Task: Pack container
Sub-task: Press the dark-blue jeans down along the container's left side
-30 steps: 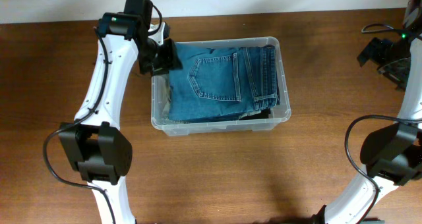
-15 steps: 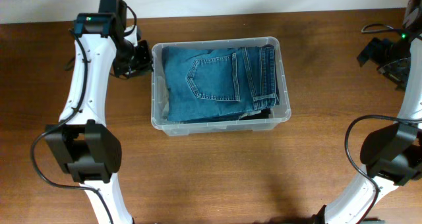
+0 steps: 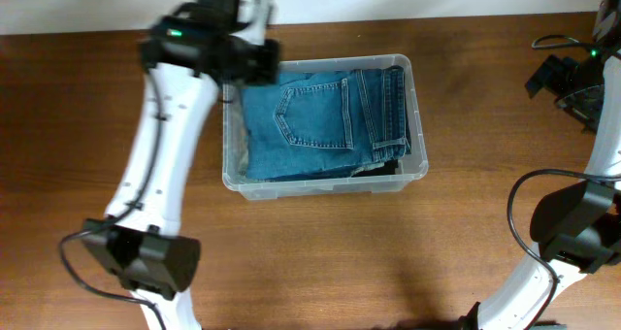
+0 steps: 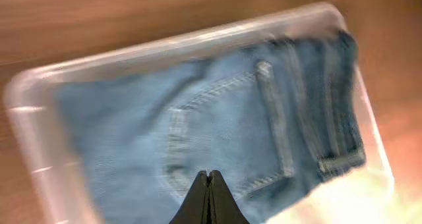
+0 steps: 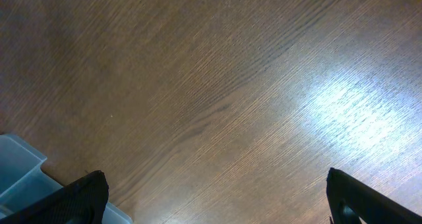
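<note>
Black fingertips of the left gripper are pressed together into a single narrow wedge with nothing between them. In the wrist view they hang above the folded blue jeans, apart from the cloth, and that picture is smeared with blur. From overhead, the left gripper sits over the container's far left corner, its white arm running down past the container's left side.

Below it the container, a clear plastic bin with rounded corners and a rolled rim, stands upright on the brown wooden table. The jeans lie flat inside and fill most of it, back pocket facing up and waistband toward the container's right wall. A dark strip shows beneath the denim at the container's near wall; what it is cannot be told. The wrist view shows the container's rim around part of the denim.

Well to the right of the container, near the table's far edge, the right gripper has its jaws spread wide. Its wrist view shows the right gripper holding nothing, only bare wood between the fingers.
</note>
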Tool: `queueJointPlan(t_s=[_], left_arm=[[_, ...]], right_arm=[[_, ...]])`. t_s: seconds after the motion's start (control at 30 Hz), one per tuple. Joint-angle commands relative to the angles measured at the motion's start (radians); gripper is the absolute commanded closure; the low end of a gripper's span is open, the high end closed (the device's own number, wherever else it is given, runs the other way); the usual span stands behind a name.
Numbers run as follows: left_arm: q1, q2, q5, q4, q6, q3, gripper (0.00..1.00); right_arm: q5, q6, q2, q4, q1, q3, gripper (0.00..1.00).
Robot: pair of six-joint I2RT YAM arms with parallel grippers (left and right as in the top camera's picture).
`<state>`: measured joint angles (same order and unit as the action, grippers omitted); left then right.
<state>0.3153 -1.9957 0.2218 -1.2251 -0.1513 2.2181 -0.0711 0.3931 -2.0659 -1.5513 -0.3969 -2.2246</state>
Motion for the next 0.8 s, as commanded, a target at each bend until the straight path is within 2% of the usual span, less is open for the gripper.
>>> queueJointPlan(t_s=[0.0,0.17,0.27,0.4,0.5,0.67,0.77], left_arm=[[0.079,-0.073,-0.148,-0.002,0.018,0.002,0.99],[0.089,-0.187,-0.216,-0.075,-0.043,0.002,0.99],[0.063,-0.269,-0.272,-0.132,-0.045,0.002,0.99],[0.037,-0.340,-0.272,-0.166,-0.046,0.002,0.99],[0.008,-0.345,-0.328,-0.188,-0.121,0.003,0.99],[-0.006,-0.341,-0.343,-0.190,-0.096,0.015,0.99],[0.000,-0.330,-0.343,-0.211,-0.082,0.087,0.99]], right_arm=[[-0.012,0.012,-0.002,0.000,-0.003,0.003,0.02],[-0.012,0.012,-0.002,0.000,-0.003,0.003,0.02],[-0.012,0.012,-0.002,0.000,-0.003,0.003,0.02],[-0.012,0.012,-0.002,0.000,-0.003,0.003,0.02],[-0.012,0.012,-0.002,0.000,-0.003,0.003,0.02],[-0.012,0.012,-0.002,0.000,-0.003,0.003,0.01],[-0.012,0.012,-0.002,0.000,-0.003,0.003,0.02]])
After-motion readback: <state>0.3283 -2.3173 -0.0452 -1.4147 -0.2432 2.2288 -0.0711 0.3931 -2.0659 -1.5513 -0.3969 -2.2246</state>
